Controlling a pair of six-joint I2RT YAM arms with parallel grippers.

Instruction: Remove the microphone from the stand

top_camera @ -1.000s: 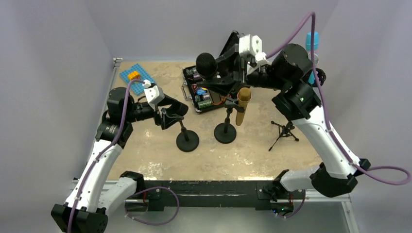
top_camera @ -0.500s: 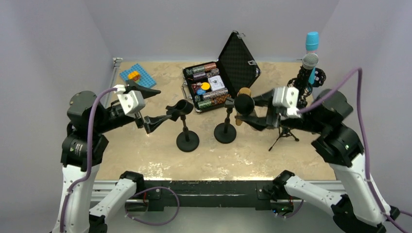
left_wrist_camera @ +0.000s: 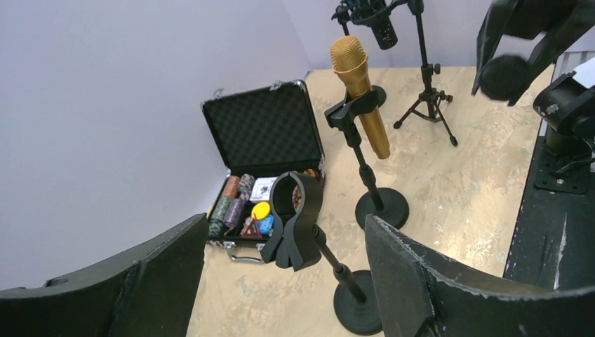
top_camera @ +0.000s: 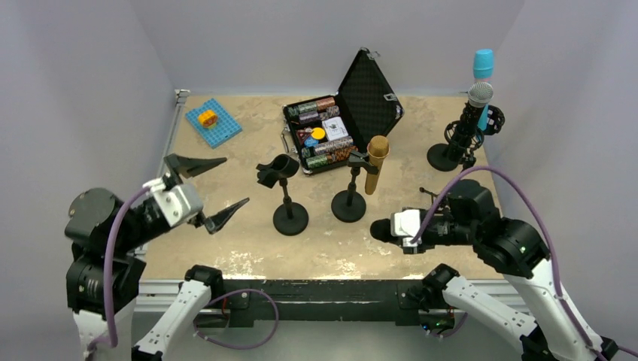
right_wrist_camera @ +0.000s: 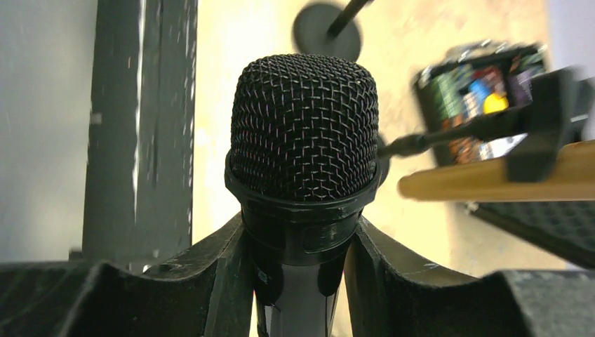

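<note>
The right gripper point(top_camera: 393, 229) is clenched on the black mic point(right_wrist_camera: 303, 133), its two fingers point(right_wrist_camera: 226, 261) pressed against the body just below the mesh head. In the top view the mic lies roughly level, head pointing left, held over the near part of the table point(top_camera: 248, 131), to the right of the stand bases and in front of the small tripod point(top_camera: 440, 204). It is well apart from its stand point(top_camera: 287, 197), which stands upright near the table's middle with its clip point(top_camera: 277, 168) empty and tilted to the left. Just to the right of that stand, a second stand point(top_camera: 349, 203) holds a gold mic point(top_camera: 375, 164) in its clip, head up. The left gripper point(top_camera: 233, 180) hangs over the left side of the table with its jaws spread wide and nothing between them, pointing at the empty clip but clear of it. Behind the stands an open case point(top_camera: 369, 90) lies on the table, its lid propped up.
</note>
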